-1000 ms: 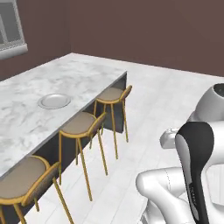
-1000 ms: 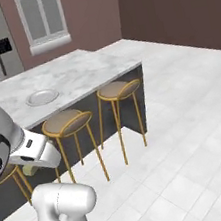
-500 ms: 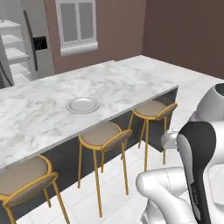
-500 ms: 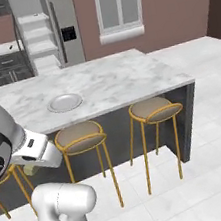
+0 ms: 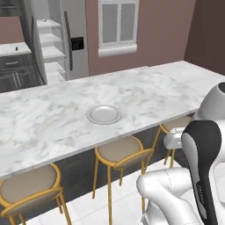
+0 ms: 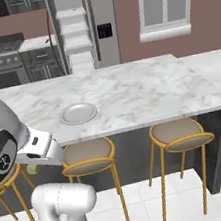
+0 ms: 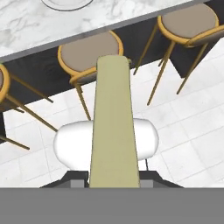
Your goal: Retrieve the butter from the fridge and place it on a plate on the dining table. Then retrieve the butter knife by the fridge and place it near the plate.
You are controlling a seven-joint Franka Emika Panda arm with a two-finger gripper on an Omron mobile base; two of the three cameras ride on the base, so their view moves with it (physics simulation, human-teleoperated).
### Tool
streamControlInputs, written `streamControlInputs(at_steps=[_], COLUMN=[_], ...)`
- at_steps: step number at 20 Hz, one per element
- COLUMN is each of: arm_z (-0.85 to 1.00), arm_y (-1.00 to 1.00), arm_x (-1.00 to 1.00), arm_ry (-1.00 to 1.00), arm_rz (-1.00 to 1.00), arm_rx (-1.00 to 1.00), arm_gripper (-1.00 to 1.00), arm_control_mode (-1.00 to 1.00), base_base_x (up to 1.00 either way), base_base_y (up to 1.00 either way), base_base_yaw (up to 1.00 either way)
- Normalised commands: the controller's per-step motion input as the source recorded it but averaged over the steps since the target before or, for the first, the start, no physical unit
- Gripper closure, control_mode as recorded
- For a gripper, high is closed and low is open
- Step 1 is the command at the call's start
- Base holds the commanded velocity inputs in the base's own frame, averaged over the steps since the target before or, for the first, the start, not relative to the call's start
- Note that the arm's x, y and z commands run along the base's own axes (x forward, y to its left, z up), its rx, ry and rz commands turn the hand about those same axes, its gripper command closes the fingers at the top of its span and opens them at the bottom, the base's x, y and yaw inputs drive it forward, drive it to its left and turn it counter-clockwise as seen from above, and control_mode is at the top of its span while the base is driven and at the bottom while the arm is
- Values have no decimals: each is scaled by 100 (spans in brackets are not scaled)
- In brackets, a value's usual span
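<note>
The gripper (image 7: 113,181) is clamped on the butter (image 7: 113,127), low before the dining table (image 6: 144,89) edge, above the stools (image 6: 87,154). The plate (image 6: 77,113) lies near that edge — bare marble all around it.

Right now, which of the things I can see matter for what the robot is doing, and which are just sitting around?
Part of the job:
- butter, held in the gripper
- plate
- dining table
- fridge, standing open

Just there:
- stools under the table
- stove
- window
</note>
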Motion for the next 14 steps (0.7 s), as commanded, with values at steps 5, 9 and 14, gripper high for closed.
streamControlInputs(at_steps=[5, 9, 14], arm_z=[0, 0, 0], arm_y=[0, 0, 0], arm_x=[0, 0, 0], arm_ry=[0, 0, 0], arm_rz=[0, 0, 0], arm_rx=[0, 0, 0], arm_gripper=[100, 100, 100], arm_control_mode=[100, 100, 100], base_base_x=[40, 55, 40], base_base_y=[17, 0, -22], base_base_yaw=[4, 20, 44])
